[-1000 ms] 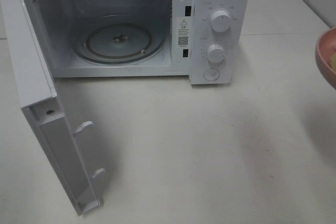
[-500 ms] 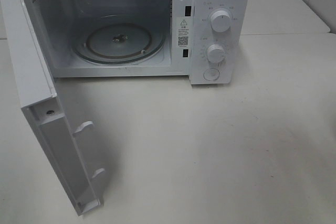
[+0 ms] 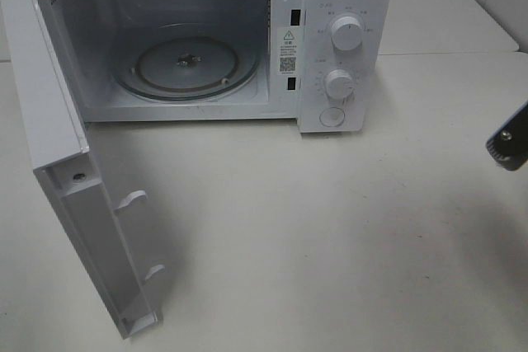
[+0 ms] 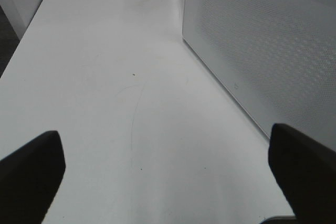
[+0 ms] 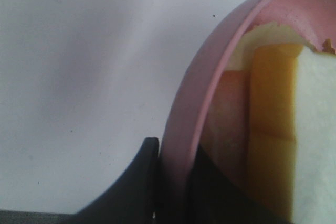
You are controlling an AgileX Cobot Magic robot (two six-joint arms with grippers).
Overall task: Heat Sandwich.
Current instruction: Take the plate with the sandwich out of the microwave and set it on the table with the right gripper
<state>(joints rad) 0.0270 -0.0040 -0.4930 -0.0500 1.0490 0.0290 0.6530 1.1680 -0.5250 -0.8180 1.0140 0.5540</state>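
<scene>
Right claw (image 5: 170, 182), pinched shut on the pink plate's rim (image 5: 210, 77) with the sandwich (image 5: 294, 129) just inside, has reappeared beside the open microwave (image 3: 330, 39), suggesting loading comes next.

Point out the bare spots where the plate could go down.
Free: the glass turntable inside the open microwave, and the wide table stretch in front of its dials. Crowded only at left, where the swung-out door stands.

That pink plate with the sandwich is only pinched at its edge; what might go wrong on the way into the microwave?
1. The right gripper clamps only the pink plate's rim, so the plate could tilt and the sandwich might slide off.
2. The microwave door juts out over the table; the plate could clip it.
</scene>
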